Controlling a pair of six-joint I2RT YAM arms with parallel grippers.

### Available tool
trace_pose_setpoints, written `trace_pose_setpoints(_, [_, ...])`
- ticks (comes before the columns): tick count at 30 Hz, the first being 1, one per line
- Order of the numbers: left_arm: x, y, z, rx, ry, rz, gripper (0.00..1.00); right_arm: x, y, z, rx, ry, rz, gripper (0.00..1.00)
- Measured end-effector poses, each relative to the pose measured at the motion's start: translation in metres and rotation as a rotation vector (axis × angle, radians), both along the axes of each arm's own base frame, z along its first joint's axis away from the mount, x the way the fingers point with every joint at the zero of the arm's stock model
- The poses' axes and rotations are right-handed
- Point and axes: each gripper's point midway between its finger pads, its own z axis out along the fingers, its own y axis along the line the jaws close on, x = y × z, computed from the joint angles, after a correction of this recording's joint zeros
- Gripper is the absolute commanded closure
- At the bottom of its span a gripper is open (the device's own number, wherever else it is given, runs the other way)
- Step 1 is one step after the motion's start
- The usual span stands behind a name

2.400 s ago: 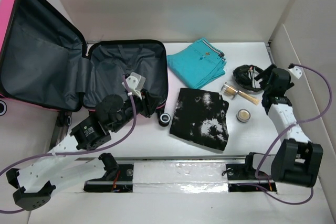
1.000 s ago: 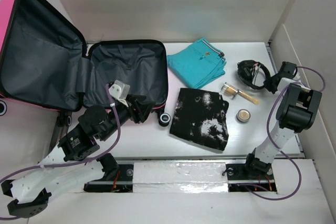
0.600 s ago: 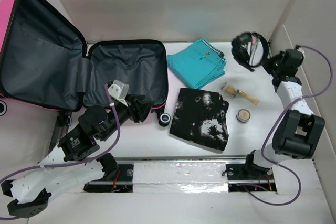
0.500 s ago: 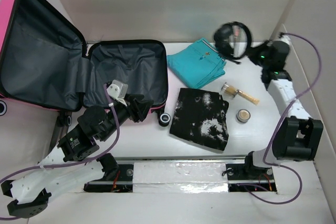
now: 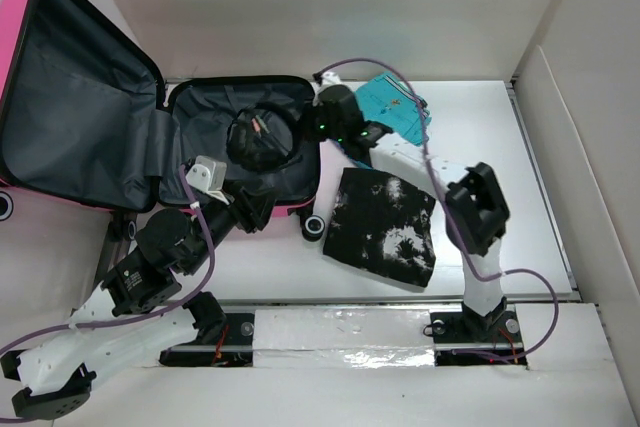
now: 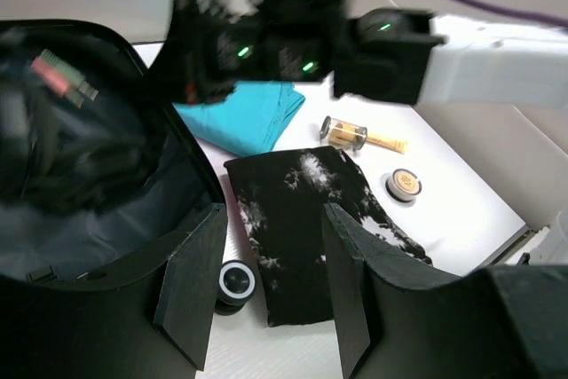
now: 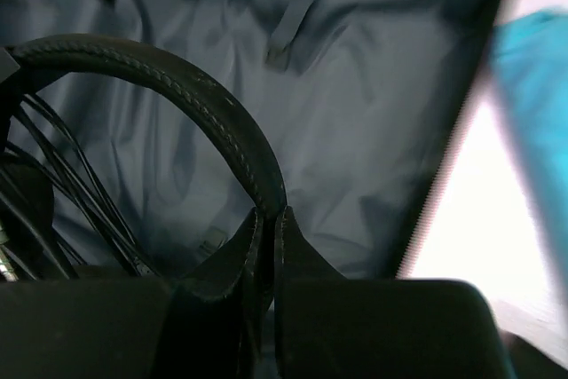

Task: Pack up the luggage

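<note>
The luggage (image 5: 196, 119) lies open at the left: pink shell, dark grey lining (image 6: 106, 219), lid leaning back. Black headphones (image 5: 257, 141) hang over the lined half nearer the table's middle. My right gripper (image 5: 296, 133) is shut on their stitched headband (image 7: 177, 86), pinched between the fingertips, with grey lining (image 7: 355, 130) behind. In the left wrist view the headphones (image 6: 62, 130) show as a blur inside the case. My left gripper (image 5: 250, 209) is open and holds nothing. It sits at the case's near rim, and its gripper (image 6: 266, 299) frames a caster wheel (image 6: 236, 281).
A folded teal cloth (image 5: 398, 105) lies behind the right arm. A black-and-white garment (image 5: 385, 227) lies right of the case. A small brush with a jar (image 6: 355, 135) and a round compact (image 6: 404, 184) sit beyond it. White walls enclose the table.
The right arm lifted the headphones off the table's right side and swung them left over the teal cloth to above the open case. The left arm drew back slightly.
</note>
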Motion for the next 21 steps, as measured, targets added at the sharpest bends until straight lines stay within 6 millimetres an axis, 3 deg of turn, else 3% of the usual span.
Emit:
trace_pose_setpoints(3, [0.000,0.000,0.000,0.000,0.000,0.003,0.57,-0.007,0.032,-0.032,-0.043,0.039,0.040,0.79])
trace_pose_setpoints(4, [0.000,0.000,0.000,0.001,0.000,0.003,0.57,-0.008,0.039,-0.042,-0.051,0.052,0.049,0.62])
trace_pose_setpoints(7, [0.001,0.001,0.000,0.001,0.000,0.005,0.57,-0.012,0.048,-0.052,-0.060,0.070,0.068,0.34])
trace_pose_setpoints(10, [0.001,0.000,0.000,0.001,0.001,0.005,0.57,-0.010,0.042,-0.037,-0.050,0.049,0.069,0.29])
trace_pose_setpoints(12, [0.001,0.000,0.000,0.001,0.001,0.005,0.57,-0.005,0.026,-0.016,-0.022,0.012,0.053,0.38])
trace_pose_setpoints(13, [0.001,0.000,0.000,0.001,0.001,0.005,0.57,-0.005,0.010,-0.006,-0.011,-0.006,0.040,0.70])
trace_pose_setpoints(16, [0.001,0.000,0.000,0.001,0.001,0.005,0.57,-0.003,-0.071,0.023,0.012,-0.061,-0.063,1.00])
trace_pose_setpoints(19, [0.000,0.000,0.000,0.001,0.001,0.003,0.57,0.007,-0.181,0.037,-0.001,-0.107,-0.273,1.00])
trace_pose_setpoints(20, [0.000,0.000,0.000,0.001,0.001,0.002,0.57,0.008,-0.221,0.033,-0.022,-0.116,-0.370,0.99])
trace_pose_setpoints(21, [0.000,0.000,0.000,0.001,0.001,0.002,0.57,0.003,-0.254,0.026,-0.041,-0.106,-0.444,0.92])
